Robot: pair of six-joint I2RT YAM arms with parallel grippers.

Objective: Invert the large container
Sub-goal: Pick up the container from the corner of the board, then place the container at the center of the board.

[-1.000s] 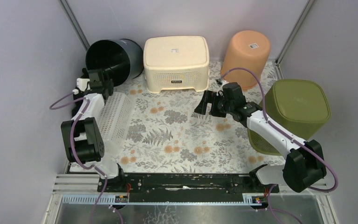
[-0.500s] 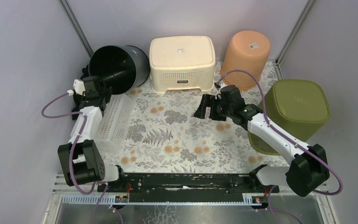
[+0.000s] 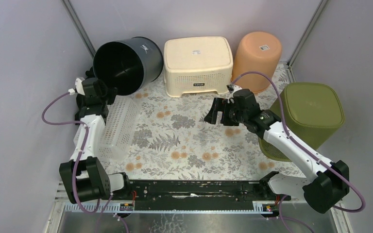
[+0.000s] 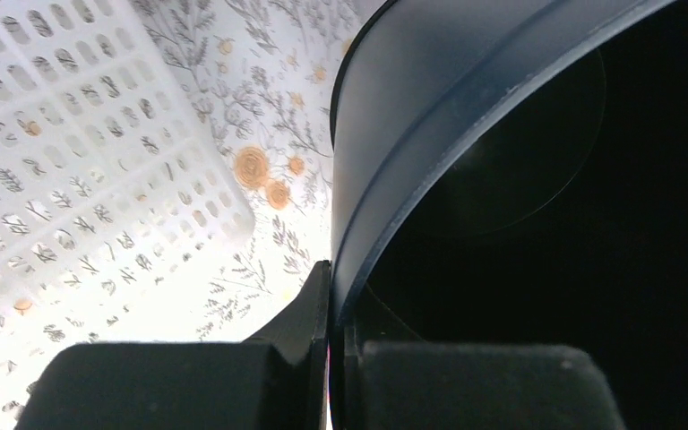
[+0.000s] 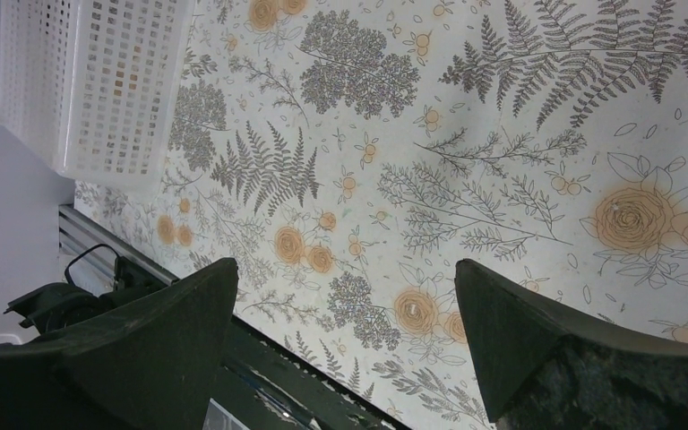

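Change since previous frame: black bucket (image 3: pixel 126 60) has swung further up off its side and shifted right; cream crate (image 3: pixel 198 65) has slid right with it. Left arm has risen; right arm has drifted slightly.

Landmark: cream crate, bottom up, at the back of the counter (image 3: pixel 184 145).

- Black bucket: directly left of the crate, its wall against the crate's left side. Tilted, with the open mouth facing up and toward the front-left; dark interior visible.
- Left tool (image 3: pixel 102 92): front-left of the crate, at the bucket's lower rim. Left wrist view: jaws pinched tight on the bucket (image 4: pixel 466 116) rim, one finger outside the wall and one inside, tool (image 4: pixel 333 300) fully closed on that thin edge.
- Right tool (image 3: pixel 216 111): in front of the crate, slightly right, above the counter. Right wrist view: jaws of the tool (image 5: pixel 345 296) spread wide, nothing between them, only floral cover below. Fingers (image 5: pixel 170 313) are clear of all objects.
- White perforated basket (image 3: pixel 119 121): front-left of the crate, on its side, just beside the left arm.
- Orange bin (image 3: pixel 258 58): right of the crate, bottom up.
- Green bin (image 3: pixel 311 114): further right and forward of the crate, bottom up
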